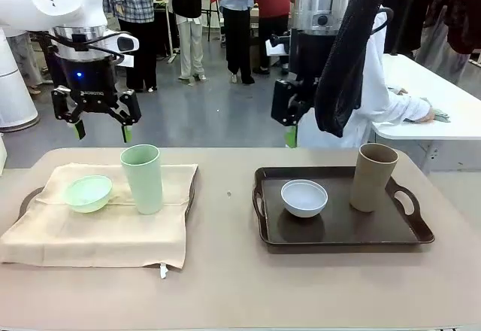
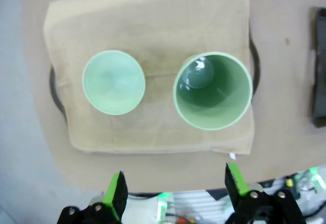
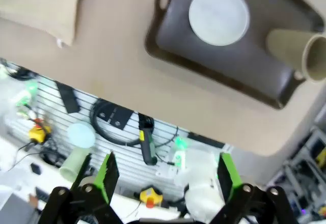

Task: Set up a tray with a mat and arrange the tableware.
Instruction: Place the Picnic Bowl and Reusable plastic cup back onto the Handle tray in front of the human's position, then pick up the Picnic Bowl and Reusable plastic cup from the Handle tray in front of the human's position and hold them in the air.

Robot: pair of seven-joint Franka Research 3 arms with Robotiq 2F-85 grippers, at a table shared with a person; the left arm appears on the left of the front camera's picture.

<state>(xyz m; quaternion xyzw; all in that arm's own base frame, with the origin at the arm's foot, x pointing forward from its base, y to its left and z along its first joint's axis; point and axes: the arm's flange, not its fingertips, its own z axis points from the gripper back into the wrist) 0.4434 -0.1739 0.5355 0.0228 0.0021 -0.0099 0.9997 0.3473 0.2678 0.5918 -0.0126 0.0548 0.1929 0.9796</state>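
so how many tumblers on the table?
2. The pale green tumbler stands on the mat at left, beside the mint bowl; the tan tumbler stands in the dark tray at right, beside the white bowl.

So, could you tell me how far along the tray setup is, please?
Done: the left tray carries the mat, with the mint bowl and green tumbler on it. In hand: nothing; the left gripper and right gripper are open and empty above the table. Left, probably: the right tray holds the white bowl and tan tumbler with no mat under them.
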